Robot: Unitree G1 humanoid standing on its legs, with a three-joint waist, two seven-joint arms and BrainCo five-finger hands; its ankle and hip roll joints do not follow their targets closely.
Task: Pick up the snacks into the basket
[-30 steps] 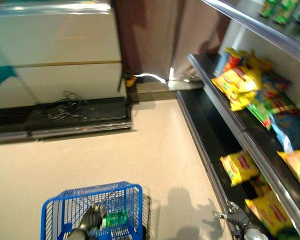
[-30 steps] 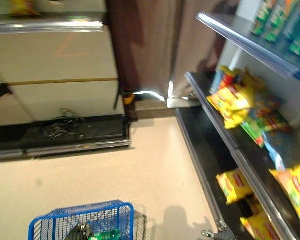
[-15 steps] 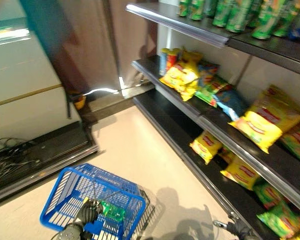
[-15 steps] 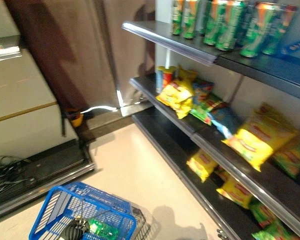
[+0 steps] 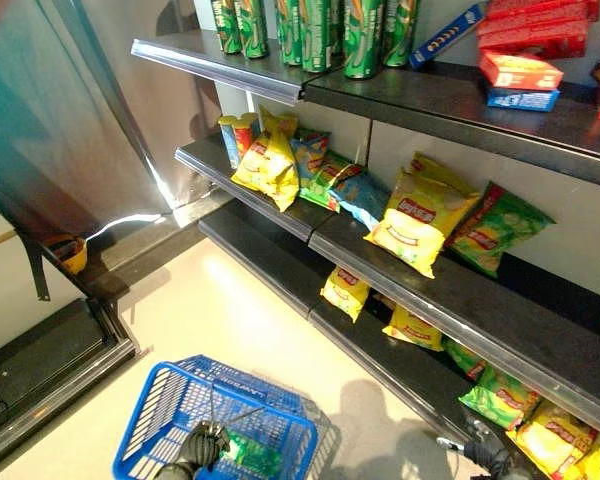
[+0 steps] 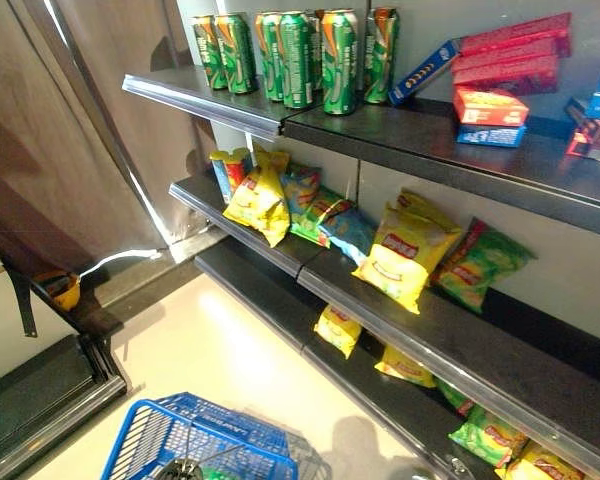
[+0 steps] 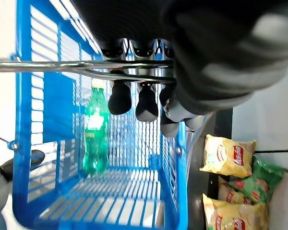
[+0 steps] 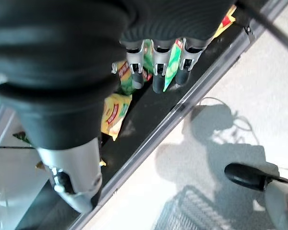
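Left hand (image 7: 149,103) fingers curled round basket (image 5: 170,420) handle, bottle (image 7: 95,139) inside; right hand (image 8: 156,72) fingers relaxed, empty; snacks (image 5: 415,220) at 2 o'clock.

Right hand (image 5: 495,458) cut off by the frame's bottom edge, its fingers in sight.

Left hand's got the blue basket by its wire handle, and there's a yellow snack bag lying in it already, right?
Not quite. The left hand does curl round the wire handle of the blue basket, but what lies inside is a green bottle, not a yellow snack bag. The left wrist view shows it.
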